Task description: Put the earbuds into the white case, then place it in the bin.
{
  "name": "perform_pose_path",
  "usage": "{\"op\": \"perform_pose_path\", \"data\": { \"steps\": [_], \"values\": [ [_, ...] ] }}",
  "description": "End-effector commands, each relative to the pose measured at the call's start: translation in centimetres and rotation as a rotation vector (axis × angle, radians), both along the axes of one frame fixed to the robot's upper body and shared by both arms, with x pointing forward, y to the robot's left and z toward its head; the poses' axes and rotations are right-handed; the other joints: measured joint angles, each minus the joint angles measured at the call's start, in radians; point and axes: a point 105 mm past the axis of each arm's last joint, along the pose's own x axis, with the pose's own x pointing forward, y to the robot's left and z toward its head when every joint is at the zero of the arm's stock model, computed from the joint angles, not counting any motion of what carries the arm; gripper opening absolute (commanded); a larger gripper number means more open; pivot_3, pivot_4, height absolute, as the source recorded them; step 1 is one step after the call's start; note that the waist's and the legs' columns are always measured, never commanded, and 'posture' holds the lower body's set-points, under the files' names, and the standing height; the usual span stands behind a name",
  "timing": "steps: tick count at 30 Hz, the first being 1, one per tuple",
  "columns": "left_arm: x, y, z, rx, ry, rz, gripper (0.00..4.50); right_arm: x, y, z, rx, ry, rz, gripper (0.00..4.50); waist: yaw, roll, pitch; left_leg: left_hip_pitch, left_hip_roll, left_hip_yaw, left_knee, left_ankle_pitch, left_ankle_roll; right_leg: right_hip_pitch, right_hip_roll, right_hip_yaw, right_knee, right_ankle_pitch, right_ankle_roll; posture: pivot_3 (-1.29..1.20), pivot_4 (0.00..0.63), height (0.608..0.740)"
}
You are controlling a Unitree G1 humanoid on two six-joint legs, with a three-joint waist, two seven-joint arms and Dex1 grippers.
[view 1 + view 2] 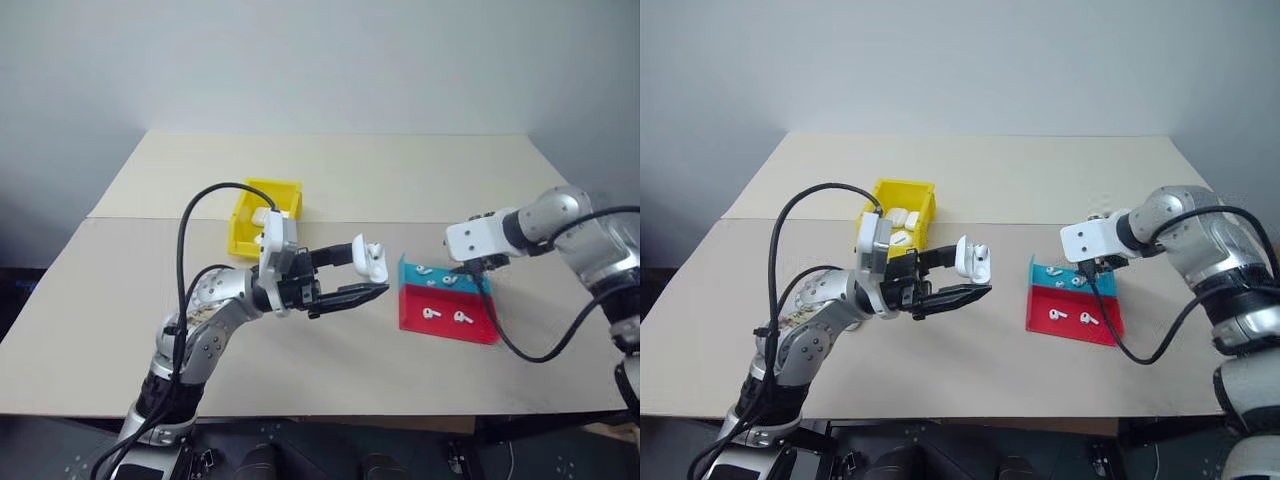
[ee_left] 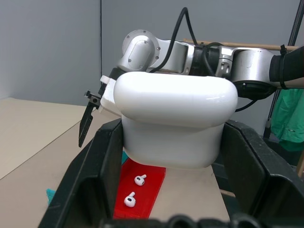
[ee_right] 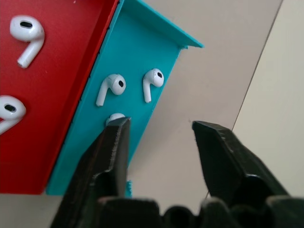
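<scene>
left arm is bent across the front of the table [image 1: 330,180], forearm raised, left gripper [image 1: 362,278] pointing to the robot's right, roughly level. its fingers are clamped on the white case [image 1: 371,260], which sits upright between them with the lid flipped open. case is held in the air, between the yellow bin [image 1: 245,215] and the red and teal tray [image 1: 470,328].

right arm reaches out over the right side of the table, elbow out, wrist angled down. right gripper [image 3: 159,130] hangs over the teal half of the tray at its outer edge, fingers apart with a clear gap, nothing between them. one fingertip [image 3: 118,126] is over a partly hidden earbud [image 3: 114,117]; can't tell if it touches.

yellow bin is on the left side of the table, behind the left arm, with white cases [image 1: 902,218] inside. tray is near the right gripper, well apart from the bin. earbuds: two more in teal [image 3: 153,80], two in red [image 1: 445,315].
</scene>
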Motion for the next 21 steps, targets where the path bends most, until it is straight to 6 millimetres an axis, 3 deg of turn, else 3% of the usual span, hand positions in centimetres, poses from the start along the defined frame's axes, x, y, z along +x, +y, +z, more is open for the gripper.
{"op": "perform_pose_path", "data": {
  "steps": [1, 9, 21],
  "values": [
    [-0.7, 0.0, 1.2, -0.025, -0.062, -0.008, 2.78, 0.1, -0.3, 0.6, -0.073, 0.015, 0.07, 2.47, 0.0, 0.0, 0.0, 0.0, 0.0, 0.0, 0.0, 0.0, 0.0, 0.0, 0.0, 0.0, 0.0, 0.0, 0.0, 0.0, 0.15, 0.74],
    [-0.6, -0.2, 1.3, -0.031, -0.064, -0.014, 2.78, 1.2, -0.2, -0.1, -0.229, 0.049, 0.128, 2.47, 0.0, 0.001, 0.001, 0.0, 0.0, 0.0, 0.0, 0.001, -0.001, 0.0, 0.0, 0.0, 0.001, 0.0, 0.0, 0.0, 0.15, 0.74],
    [-0.9, -0.2, 1.2, -0.046, -0.064, 0.018, 2.78, 1.8, -0.2, -1.8, -0.324, 0.088, 0.134, 2.47, 0.0, 0.002, 0.001, 0.001, 0.0, 0.0, 0.0, 0.002, -0.003, 0.0, 0.0, 0.0, 0.002, 0.0, 0.0, 0.0, 0.15, 0.74]
  ]
}}
